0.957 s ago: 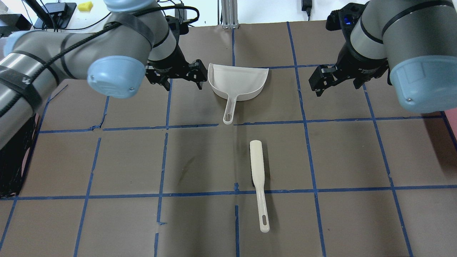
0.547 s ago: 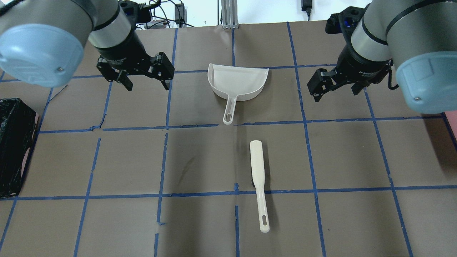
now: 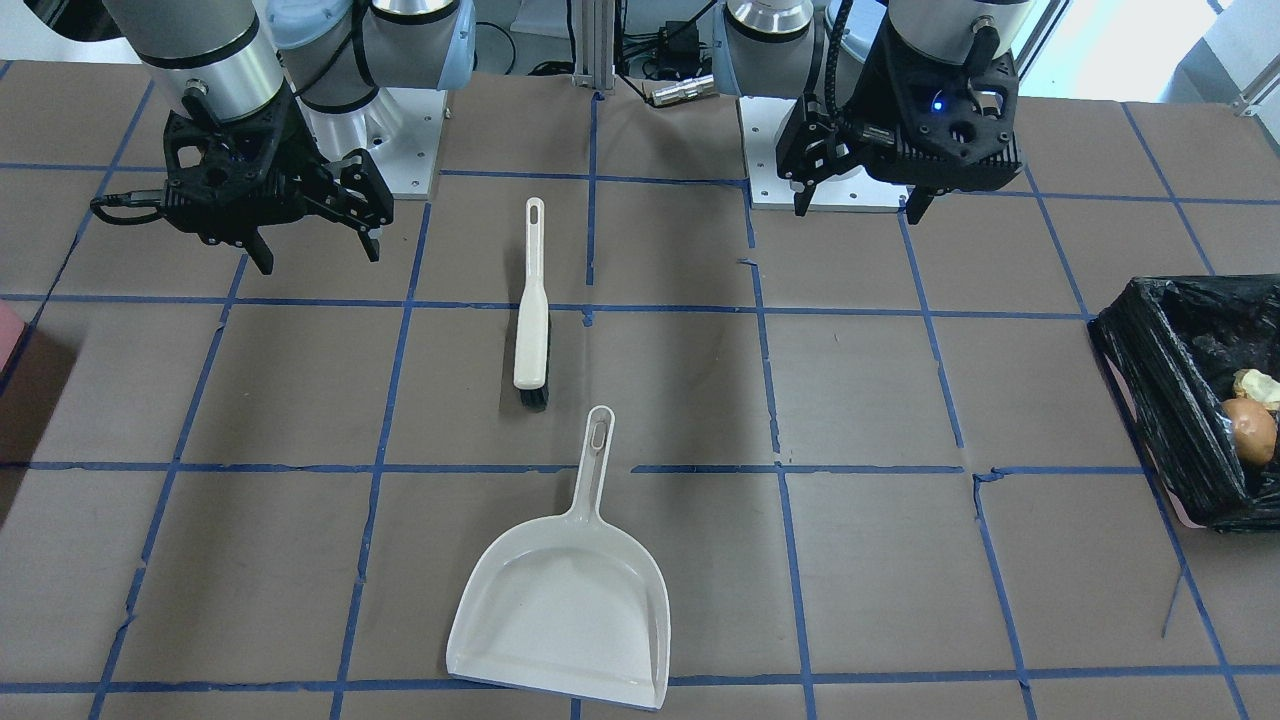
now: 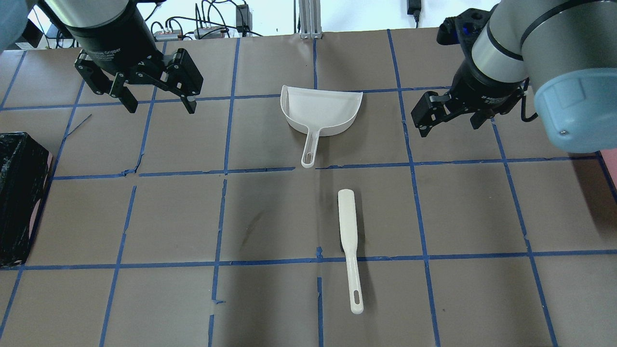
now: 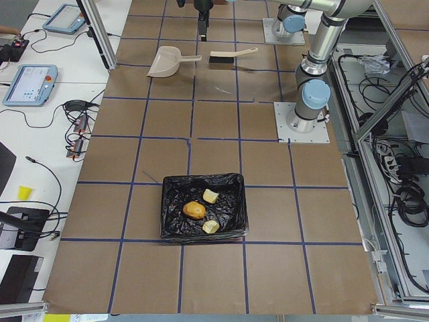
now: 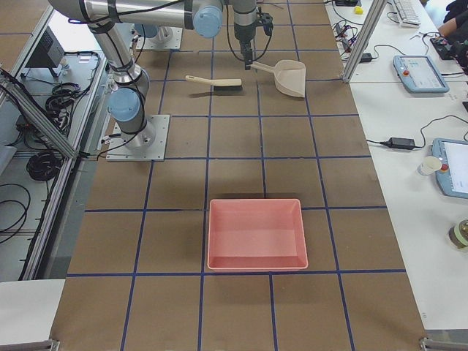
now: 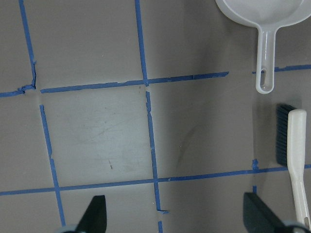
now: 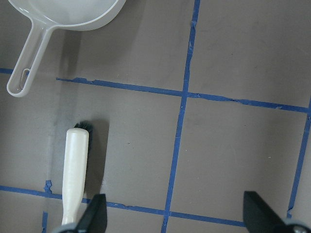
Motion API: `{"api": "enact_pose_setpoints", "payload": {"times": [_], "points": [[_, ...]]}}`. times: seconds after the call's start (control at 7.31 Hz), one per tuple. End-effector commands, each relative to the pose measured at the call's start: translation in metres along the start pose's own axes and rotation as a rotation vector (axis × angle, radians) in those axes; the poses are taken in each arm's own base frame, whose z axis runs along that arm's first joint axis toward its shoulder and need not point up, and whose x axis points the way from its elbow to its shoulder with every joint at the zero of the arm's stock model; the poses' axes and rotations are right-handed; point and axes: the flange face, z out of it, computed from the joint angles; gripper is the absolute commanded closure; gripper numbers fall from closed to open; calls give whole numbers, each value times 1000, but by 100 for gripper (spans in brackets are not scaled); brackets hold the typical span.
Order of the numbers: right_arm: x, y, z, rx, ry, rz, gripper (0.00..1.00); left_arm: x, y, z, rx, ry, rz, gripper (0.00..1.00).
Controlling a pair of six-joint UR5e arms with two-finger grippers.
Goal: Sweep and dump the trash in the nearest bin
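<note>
The trash lies inside the bin: an orange-tan lump (image 5: 194, 210) and two pale chunks (image 5: 210, 196) (image 5: 210, 227); the orange lump (image 3: 1250, 430) also shows in the front view. The black-bagged bin (image 5: 201, 180) (image 4: 19, 197) (image 3: 1160, 390) stands at the table's left end. The white dustpan (image 4: 322, 112) (image 3: 565, 610) lies empty on the table. The cream brush (image 4: 348, 231) (image 3: 532, 320) lies in front of it. My left gripper (image 4: 160, 108) (image 3: 858, 208) hangs open and empty left of the dustpan. My right gripper (image 4: 448, 126) (image 3: 318, 255) hangs open and empty to its right.
A pink tray (image 6: 256, 234) sits at the table's right end, with its corner showing in the overhead view (image 4: 610, 159). The brown paper table surface (image 4: 270, 217) carries a grid of blue tape. Cables and boxes lie past the far edge.
My left arm has swung left and back, away from the dustpan, and uncovered the bin. My right gripper has shifted only slightly. Dustpan and brush have not moved.
</note>
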Motion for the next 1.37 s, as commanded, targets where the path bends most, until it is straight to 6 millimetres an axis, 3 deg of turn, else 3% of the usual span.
{"api": "enact_pose_setpoints", "payload": {"times": [0.0, 1.23], "points": [[2, 2, 2, -28, 22, 1, 0, -4, 6, 1, -34, -46, -3, 0], [5, 2, 4, -21, 9, 0, 0, -7, 2, -1, -7, -40, -46, 0]]}}
